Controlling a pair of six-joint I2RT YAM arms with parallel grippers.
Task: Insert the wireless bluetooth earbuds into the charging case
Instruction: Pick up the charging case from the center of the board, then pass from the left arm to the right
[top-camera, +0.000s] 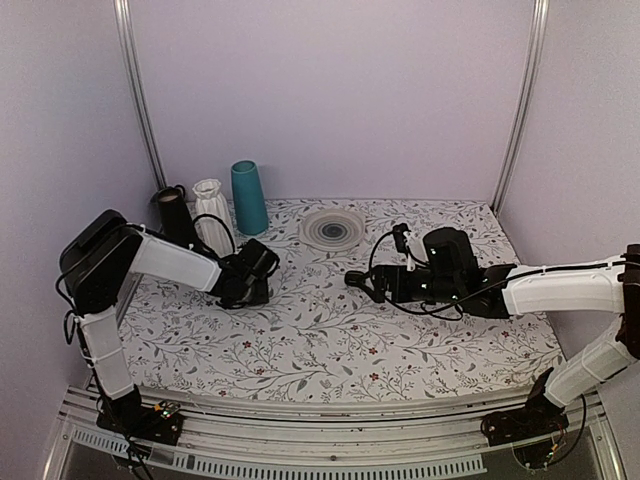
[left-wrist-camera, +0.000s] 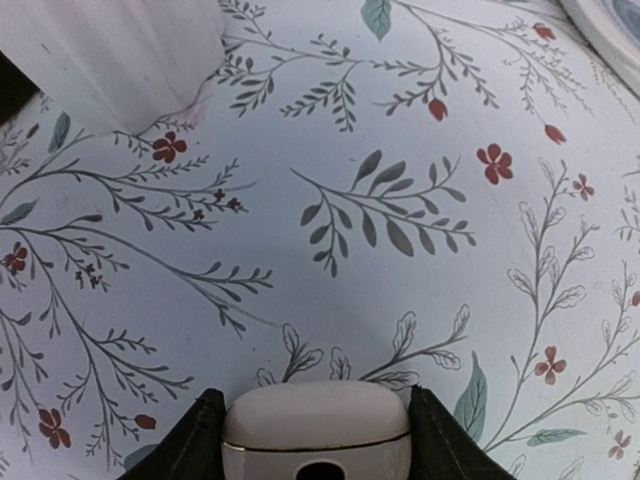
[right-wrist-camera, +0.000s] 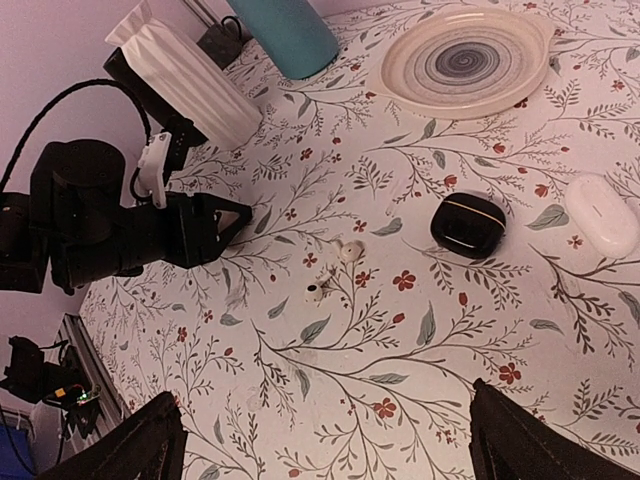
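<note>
Left tool (left-wrist-camera: 315, 395) clamps its two dark fingers (left-wrist-camera: 185, 445) against both sides of the glossy, round-cornered cream charging case (left-wrist-camera: 316, 425), sitting right between them. Right tool (right-wrist-camera: 325, 395) gapes wide, holding nothing. Ahead of it on the flower-printed tabletop (right-wrist-camera: 420, 330): two small pale earbuds (right-wrist-camera: 349, 250), one shiny black oval case (right-wrist-camera: 467, 225).

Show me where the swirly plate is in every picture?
Top view: the plate sits far back, in the middle.
Left wrist: only its rim, top right corner.
Right wrist: top, right of centre.
Shared landmark: the ribbed white vase, left of it.
</note>
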